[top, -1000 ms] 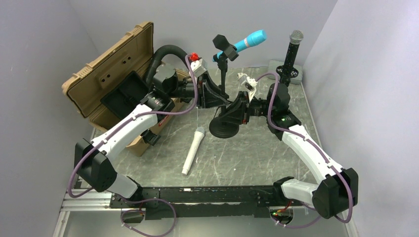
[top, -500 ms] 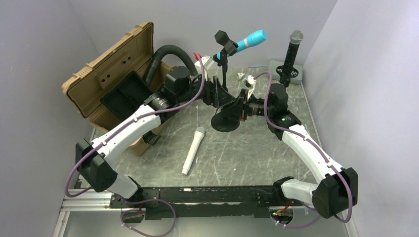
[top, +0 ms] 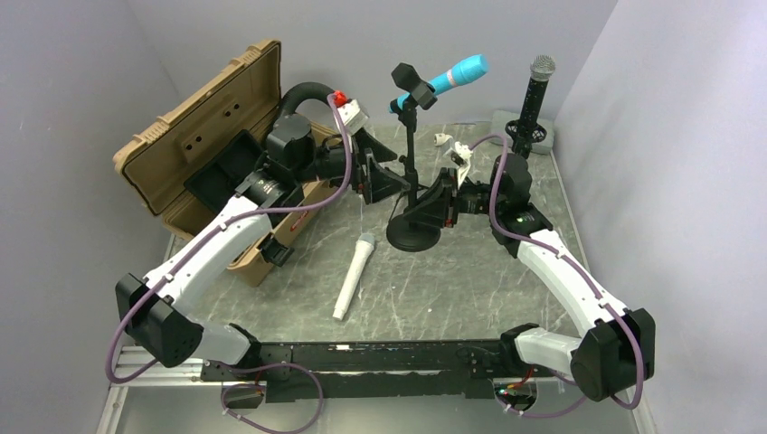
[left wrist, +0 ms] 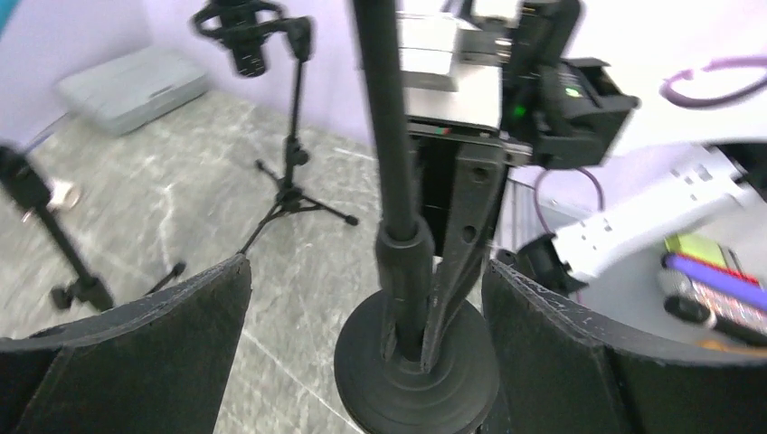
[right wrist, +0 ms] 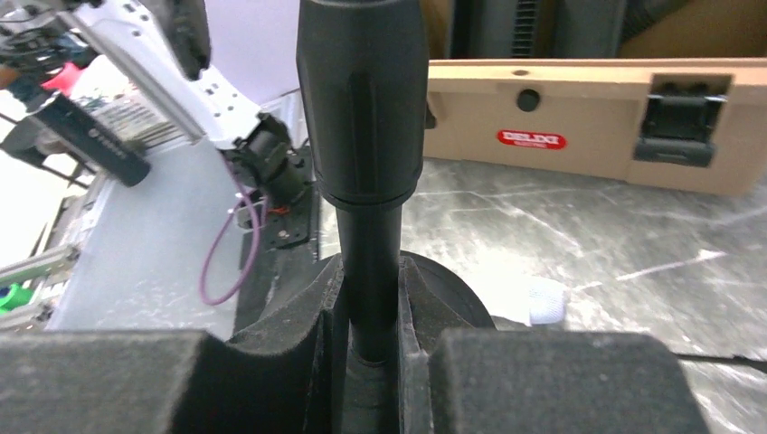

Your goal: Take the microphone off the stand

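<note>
Spotter: mic where?
Logger: clipped atop stand; right gripper clamps it low, bracing; left gripper wide open alongside. Next, likely: left back to stand's pole, just above right gripper.

The table is marked as grey marble with white veining. The microphone is coloured bright turquoise and is clipped in black; the stand is matte black throughout. A second microphone, lying flat, is white. A third microphone is black with a silver mesh head. The case is tan, lined in black, with a red label in white lettering. The left arm and right arm are shelled in white with black joints. The cable is purple. The walls are pale lilac-grey.
</note>
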Motion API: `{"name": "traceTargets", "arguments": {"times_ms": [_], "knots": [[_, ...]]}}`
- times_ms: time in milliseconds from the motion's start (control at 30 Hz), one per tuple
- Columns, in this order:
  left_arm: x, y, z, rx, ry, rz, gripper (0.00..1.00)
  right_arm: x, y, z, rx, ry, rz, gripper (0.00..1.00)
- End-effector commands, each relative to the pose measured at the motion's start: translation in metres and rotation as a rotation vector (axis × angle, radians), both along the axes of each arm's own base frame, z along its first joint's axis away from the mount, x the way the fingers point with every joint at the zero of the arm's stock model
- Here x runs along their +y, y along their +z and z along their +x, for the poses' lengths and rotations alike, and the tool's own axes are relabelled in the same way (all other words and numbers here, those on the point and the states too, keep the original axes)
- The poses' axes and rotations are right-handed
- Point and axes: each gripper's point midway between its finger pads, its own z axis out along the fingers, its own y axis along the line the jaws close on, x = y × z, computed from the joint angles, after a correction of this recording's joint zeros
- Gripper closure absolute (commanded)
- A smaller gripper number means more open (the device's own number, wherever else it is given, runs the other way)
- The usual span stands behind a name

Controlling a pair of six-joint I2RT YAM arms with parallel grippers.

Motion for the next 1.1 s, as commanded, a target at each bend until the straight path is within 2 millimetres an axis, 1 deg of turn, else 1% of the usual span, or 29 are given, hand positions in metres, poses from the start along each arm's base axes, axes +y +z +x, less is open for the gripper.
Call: {"name": "traceTargets", "arguments": {"times_ms": [0,100,200,300,433,533,600,700,733,767,800,867,900,967,1033,1067], "knots": [[-0.008,0.04,-0.045,-0.265,-0.326,-0.069,0.01,0.0,0.035,-0.029,-0.125,0.148,0.08,1.0],[-0.014,0.037,-0.048,-0.243,-0.388,-0.079,0.02,0.0,0.036,-0.031,-0.114,0.162,0.083,1.0],[-0.019,0.035,-0.046,-0.217,-0.414,-0.103,0.11,0.001,0.035,-0.032,-0.111,0.166,0.083,1.0],[-0.025,0.034,-0.047,-0.197,-0.436,-0.114,0.23,0.001,0.034,-0.032,-0.106,0.163,0.082,1.0],[-0.031,0.03,-0.048,-0.179,-0.443,-0.12,0.44,0.002,0.034,-0.03,-0.109,0.152,0.079,1.0],[-0.034,0.03,-0.046,-0.155,-0.431,-0.129,0.59,0.002,0.032,-0.025,-0.116,0.122,0.07,1.0],[-0.036,0.03,-0.044,-0.136,-0.41,-0.131,0.73,0.002,0.031,-0.02,-0.125,0.089,0.063,1.0],[-0.038,0.027,-0.039,-0.086,-0.344,-0.131,0.98,0.001,0.03,-0.006,-0.147,0.01,0.041,1.0],[-0.039,0.022,-0.037,-0.048,-0.302,-0.118,1.0,0.0,0.029,0.0,-0.146,-0.029,0.027,1.0],[-0.04,0.019,-0.03,-0.007,-0.233,-0.105,1.0,-0.001,0.028,0.007,-0.15,-0.068,0.018,1.0],[-0.04,0.013,-0.02,0.06,-0.139,-0.081,0.98,-0.002,0.027,0.015,-0.151,-0.107,0.011,1.0],[-0.032,-0.004,0.001,0.207,0.083,-0.029,0.87,-0.003,0.028,0.024,-0.15,-0.159,0.007,1.0],[-0.028,-0.009,0.004,0.248,0.14,-0.011,0.79,-0.004,0.028,0.029,-0.146,-0.183,0.005,1.0],[-0.026,-0.014,0.003,0.261,0.188,0.018,0.56,-0.003,0.031,0.033,-0.146,-0.203,0.006,1.0],[-0.026,-0.011,-0.001,0.237,0.18,0.027,0.31,-0.003,0.034,0.033,-0.149,-0.206,0.009,1.0],[-0.026,-0.009,-0.002,0.216,0.169,0.025,0.22,-0.003,0.035,0.032,-0.152,-0.198,0.011,1.0]]}}
